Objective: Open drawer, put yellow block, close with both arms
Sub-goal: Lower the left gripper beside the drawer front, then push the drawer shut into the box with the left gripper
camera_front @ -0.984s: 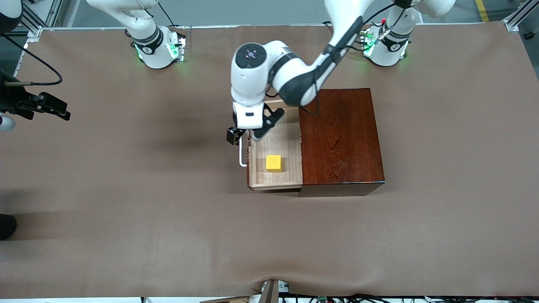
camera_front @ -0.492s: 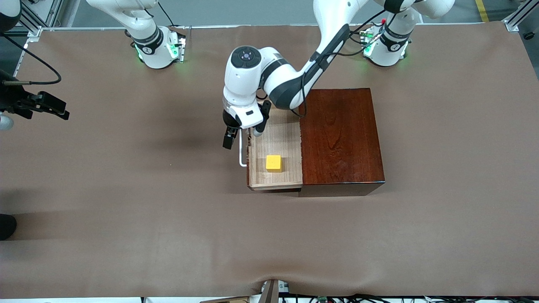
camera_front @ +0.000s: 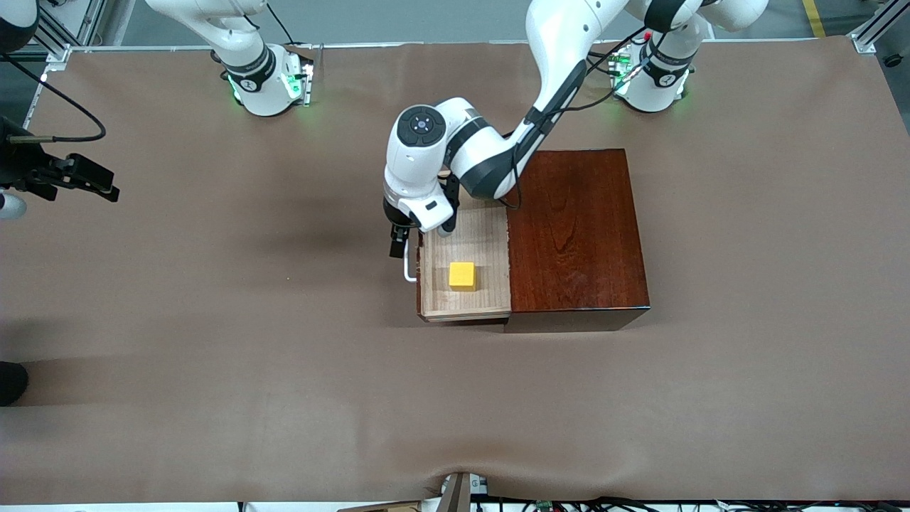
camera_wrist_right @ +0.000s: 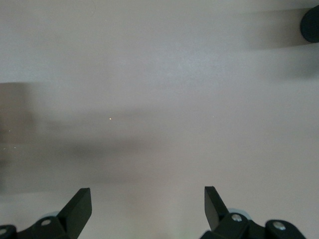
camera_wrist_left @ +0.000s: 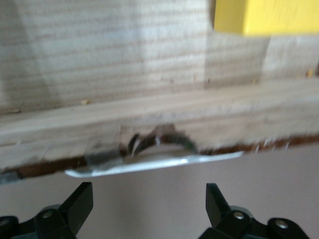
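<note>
**Block in, drawer still to be shut**

The drawer [camera_front: 466, 267] stands pulled out of the box [camera_front: 576, 231], toward the right arm's end of the table [camera_front: 213, 320]. The block [camera_front: 462, 276] lies on the drawer floor, in the half nearer the front camera, touching no wall. So opening and loading look done; closing is what remains.

The left gripper [camera_front: 399, 242] sits low in front of the drawer, just beside the white handle [camera_front: 407, 267], at the handle's end farther from the front camera. In the left wrist view its fingers [camera_wrist_left: 79, 201] are spread wide and hold nothing; the handle [camera_wrist_left: 154, 162] and the drawer's front edge lie just ahead of them. It seems placed to push the front in.

The right gripper [camera_front: 71, 178] waits well away from the drawer, at the right arm's end of the table. Its fingers [camera_wrist_right: 79, 204] are wide apart too, empty, over bare table.
</note>
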Controlling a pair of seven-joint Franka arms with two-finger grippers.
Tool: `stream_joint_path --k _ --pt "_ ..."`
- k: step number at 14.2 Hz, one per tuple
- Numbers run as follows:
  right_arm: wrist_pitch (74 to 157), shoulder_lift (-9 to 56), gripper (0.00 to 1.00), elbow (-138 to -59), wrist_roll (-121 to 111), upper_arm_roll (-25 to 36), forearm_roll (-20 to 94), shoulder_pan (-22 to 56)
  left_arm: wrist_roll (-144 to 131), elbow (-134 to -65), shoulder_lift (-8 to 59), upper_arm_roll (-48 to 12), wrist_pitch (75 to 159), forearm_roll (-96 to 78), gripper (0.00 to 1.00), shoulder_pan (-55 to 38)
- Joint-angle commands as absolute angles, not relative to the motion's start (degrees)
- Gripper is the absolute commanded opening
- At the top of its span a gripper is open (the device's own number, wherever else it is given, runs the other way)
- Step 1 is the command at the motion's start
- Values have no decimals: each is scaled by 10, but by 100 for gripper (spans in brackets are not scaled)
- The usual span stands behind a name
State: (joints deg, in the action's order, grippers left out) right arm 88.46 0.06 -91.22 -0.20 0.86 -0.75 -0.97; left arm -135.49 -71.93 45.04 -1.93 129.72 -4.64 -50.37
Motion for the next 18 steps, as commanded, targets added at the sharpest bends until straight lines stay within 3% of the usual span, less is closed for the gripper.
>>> stream_joint_path --k 1,10,18 --pt "881 -12 100 -923 0 -1 -17 -17 -1375 -704 454 -18 1267 -61 100 -491" --pt "885 -10 100 -925 8 0 8 -23 -1383 -705 440 11 1175 -69 100 -487" --pt "889 -10 100 -930 35 1 11 -21 -1384 -705 435 13 1093 22 100 -505"
